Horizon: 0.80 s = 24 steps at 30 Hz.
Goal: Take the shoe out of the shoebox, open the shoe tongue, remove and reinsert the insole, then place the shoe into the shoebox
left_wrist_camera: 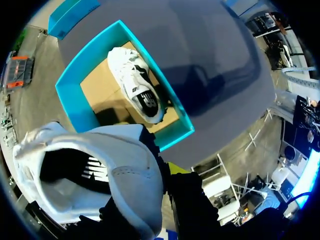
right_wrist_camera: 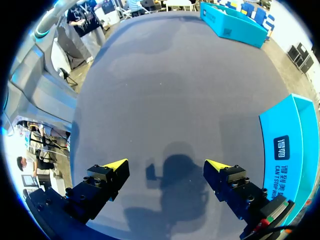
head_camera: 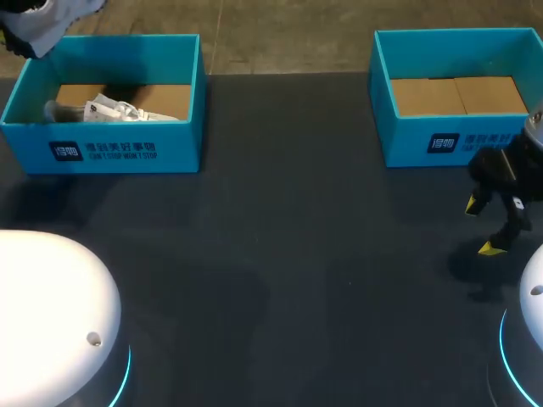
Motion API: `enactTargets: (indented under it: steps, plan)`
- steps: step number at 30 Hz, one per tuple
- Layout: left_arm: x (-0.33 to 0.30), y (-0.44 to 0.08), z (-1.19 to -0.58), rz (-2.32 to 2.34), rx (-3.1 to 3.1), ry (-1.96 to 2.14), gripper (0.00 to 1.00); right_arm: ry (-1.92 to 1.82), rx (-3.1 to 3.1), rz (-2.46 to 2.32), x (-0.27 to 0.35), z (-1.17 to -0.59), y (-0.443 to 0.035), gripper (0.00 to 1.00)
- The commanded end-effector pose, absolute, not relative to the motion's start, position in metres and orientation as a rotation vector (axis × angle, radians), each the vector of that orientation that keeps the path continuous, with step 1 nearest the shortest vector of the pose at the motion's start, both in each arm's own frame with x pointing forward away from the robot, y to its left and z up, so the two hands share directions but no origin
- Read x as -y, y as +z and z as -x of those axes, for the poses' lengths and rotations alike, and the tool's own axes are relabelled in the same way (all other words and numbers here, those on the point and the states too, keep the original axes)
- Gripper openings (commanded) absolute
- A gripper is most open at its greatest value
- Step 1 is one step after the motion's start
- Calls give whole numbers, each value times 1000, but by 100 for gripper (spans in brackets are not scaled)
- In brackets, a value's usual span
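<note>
Left wrist view: padded white shoe (left_wrist_camera: 125, 185)

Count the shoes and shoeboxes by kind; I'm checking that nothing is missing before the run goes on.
Turquoise shoeboxes: 2, the left shoebox and the right shoebox.
White shoes: 2, the boxed shoe and the lifted shoe.
Total: 4.
</note>
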<state>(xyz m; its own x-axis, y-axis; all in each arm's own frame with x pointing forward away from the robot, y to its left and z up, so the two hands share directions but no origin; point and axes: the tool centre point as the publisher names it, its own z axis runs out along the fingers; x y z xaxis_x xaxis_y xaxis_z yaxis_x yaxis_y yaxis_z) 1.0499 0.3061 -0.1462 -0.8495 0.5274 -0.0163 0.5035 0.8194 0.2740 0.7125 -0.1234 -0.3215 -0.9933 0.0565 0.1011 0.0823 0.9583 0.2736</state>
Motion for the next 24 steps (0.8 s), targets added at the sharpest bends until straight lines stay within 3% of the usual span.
enactTargets:
  steps: [1,7,24]
  plan:
    - [-307,-145,-1048,-827,-2902,399,0,-423,3019,109,123,-712,-322,100]
    - [-332,-159,-1062,-1173,-2807,162,0,-423,3019,109,123,-712,-322,100]
    - [-354,-153,-1079,-1952,-2229,179,0,-423,3019,109,123,-712,-322,100]
